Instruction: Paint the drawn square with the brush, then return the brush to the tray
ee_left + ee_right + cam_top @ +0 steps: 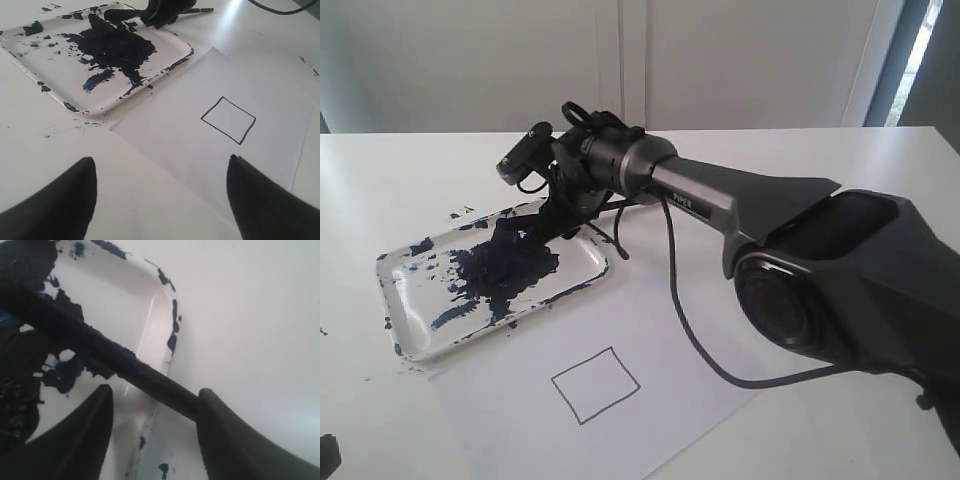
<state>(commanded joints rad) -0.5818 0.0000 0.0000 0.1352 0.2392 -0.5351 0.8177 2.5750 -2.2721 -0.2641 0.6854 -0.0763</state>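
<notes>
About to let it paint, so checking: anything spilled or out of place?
Yes: small dark paint splatters lie on the table outside the tray, around its left end in the exterior view. The drawn square is clean and unpainted.

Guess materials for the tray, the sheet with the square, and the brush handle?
Tray: probably white plastic with a glossy finish; the rim catches highlights and looks opaque.
Sheet: thin, matte white paper, lying flat with crisp edges.
Brush handle: black, with a rough crust of paint; plastic or wood, can't tell.
</notes>
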